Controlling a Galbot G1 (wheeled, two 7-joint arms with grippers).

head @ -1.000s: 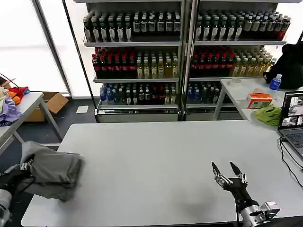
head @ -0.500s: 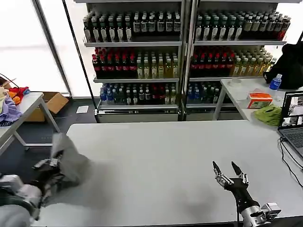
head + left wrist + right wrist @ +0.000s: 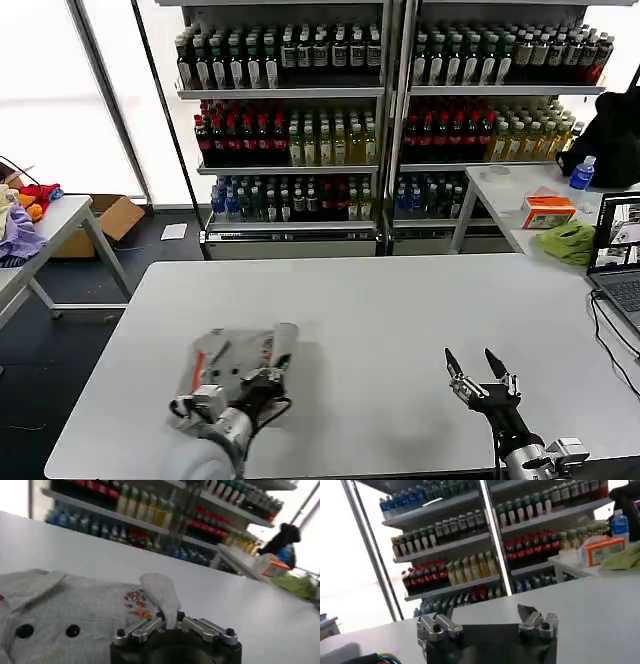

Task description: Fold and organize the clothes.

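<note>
One of the clothes, a light grey shirt (image 3: 232, 358) with an orange-red stripe, lies bunched on the white table (image 3: 400, 300) at the front left. In the left wrist view the shirt (image 3: 75, 605) shows two dark buttons and a small multicoloured print. My left gripper (image 3: 262, 378) sits at the shirt's right edge. It (image 3: 169, 616) is shut on an upright fold of the grey cloth. My right gripper (image 3: 478, 364) hovers open over the bare table at the front right, with nothing between its fingers (image 3: 487, 623).
A laptop (image 3: 618, 250) with its cable sits at the table's right edge. Behind it stand a side table with a lime-green cloth (image 3: 568, 242) and an orange box (image 3: 548, 212). Purple and orange cloths (image 3: 20, 215) lie on a table at the left. Bottle shelves (image 3: 380, 110) fill the back.
My left arm has swung in from beyond the table's left edge, bringing the shirt onto the table's front left. The right gripper has hardly moved.
</note>
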